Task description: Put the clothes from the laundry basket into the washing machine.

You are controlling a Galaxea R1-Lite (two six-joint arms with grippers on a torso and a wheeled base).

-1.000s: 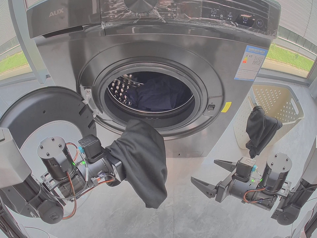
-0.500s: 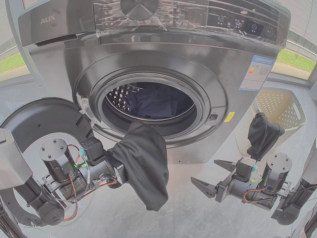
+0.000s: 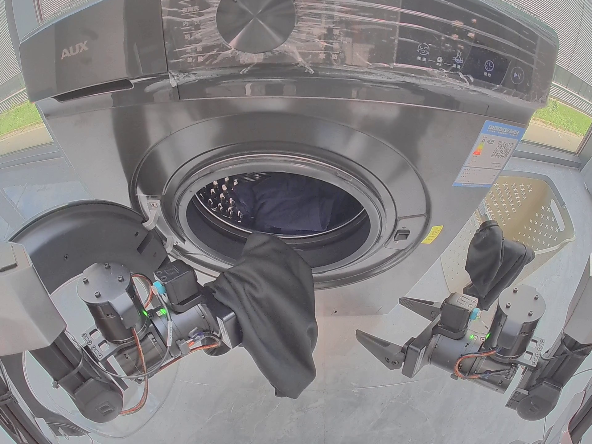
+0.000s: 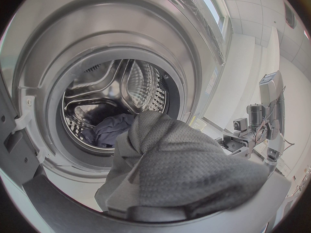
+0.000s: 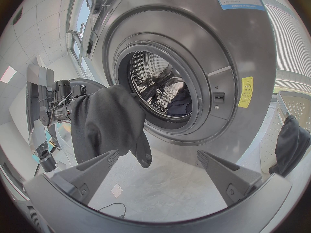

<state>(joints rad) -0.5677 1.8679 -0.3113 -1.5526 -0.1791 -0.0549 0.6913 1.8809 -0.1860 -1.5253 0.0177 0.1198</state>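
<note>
The left tool clamps a black garment, the washing machine mouth just ahead for loading. The right tool is spread wide, empty; a second garment drapes the laundry basket beside it.

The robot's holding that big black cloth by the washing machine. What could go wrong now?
1. The black cloth droops low from the left gripper, its tail below the washing machine opening. That tail might snag on the rim or end up hanging outside.
2. The open door sits close beside that arm, so a swing could bump it.
3. Another dark garment hangs over the laundry basket rim and might slide onto the floor.
</note>
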